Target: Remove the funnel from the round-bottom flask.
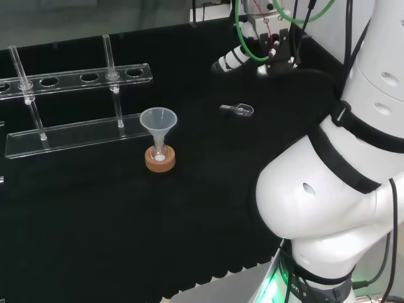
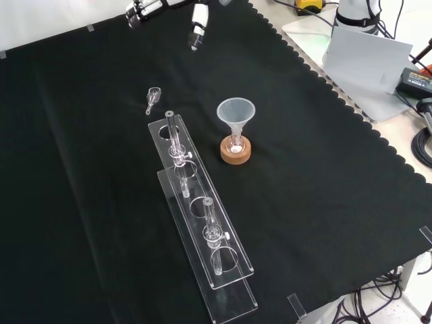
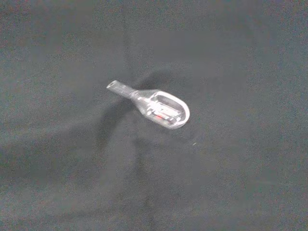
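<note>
Clear funnel [image 1: 158, 121] sits upright in the flask [image 2: 234, 143] on a cork ring [image 1: 160, 159], mid-cloth, just beside the tube rack [image 2: 202, 229]. Hand [image 1: 237, 57] hovers over the cloth's far edge in head view, fingers straight and relaxed, holding nothing. Small glass scoop [image 3: 154, 105] lies between them.

Round-bottom flask [image 1: 160, 153] under the funnel [image 1: 158, 119]: clear glass, outline barely distinguishable inside the cork ring [image 1: 160, 160]; contents cannot be told. Hand [image 2: 196, 27], beyond the funnel in the front view, cut off by the top edge; finger posture unclear.
</note>
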Available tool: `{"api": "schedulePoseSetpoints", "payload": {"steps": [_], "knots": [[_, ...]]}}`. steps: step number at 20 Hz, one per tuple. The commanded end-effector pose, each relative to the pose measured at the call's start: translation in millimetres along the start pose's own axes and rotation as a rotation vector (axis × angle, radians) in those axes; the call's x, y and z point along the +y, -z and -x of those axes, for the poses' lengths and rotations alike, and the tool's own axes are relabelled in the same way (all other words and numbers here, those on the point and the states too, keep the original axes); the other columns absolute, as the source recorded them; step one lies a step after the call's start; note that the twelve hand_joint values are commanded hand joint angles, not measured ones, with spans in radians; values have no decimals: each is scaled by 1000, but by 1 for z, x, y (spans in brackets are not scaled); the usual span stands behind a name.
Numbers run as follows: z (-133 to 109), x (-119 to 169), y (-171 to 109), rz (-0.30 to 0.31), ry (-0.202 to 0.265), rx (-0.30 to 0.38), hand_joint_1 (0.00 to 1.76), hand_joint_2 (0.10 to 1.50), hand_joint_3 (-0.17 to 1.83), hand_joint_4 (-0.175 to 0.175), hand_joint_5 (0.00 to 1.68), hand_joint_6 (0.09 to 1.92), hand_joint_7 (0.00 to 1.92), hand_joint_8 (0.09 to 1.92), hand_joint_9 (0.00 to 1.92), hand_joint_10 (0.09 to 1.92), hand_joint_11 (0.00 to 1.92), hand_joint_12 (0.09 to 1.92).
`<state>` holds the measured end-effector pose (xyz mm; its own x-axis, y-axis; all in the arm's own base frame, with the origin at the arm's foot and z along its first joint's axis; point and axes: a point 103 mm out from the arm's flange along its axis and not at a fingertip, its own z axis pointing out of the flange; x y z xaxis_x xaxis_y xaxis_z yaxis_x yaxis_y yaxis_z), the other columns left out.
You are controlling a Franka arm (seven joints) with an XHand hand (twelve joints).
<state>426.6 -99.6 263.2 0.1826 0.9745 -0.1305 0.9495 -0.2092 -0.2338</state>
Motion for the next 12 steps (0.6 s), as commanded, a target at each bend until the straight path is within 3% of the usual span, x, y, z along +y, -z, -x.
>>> {"api": "schedulePoseSetpoints", "payload": {"steps": [1,12], "knots": [[-56,-49,22,66,85,108,299,603,60,69,0,87,0,87,0,87,0,921],[-104,-80,20,45,138,167,281,603,34,47,0,87,0,87,0,87,0,840]]}}
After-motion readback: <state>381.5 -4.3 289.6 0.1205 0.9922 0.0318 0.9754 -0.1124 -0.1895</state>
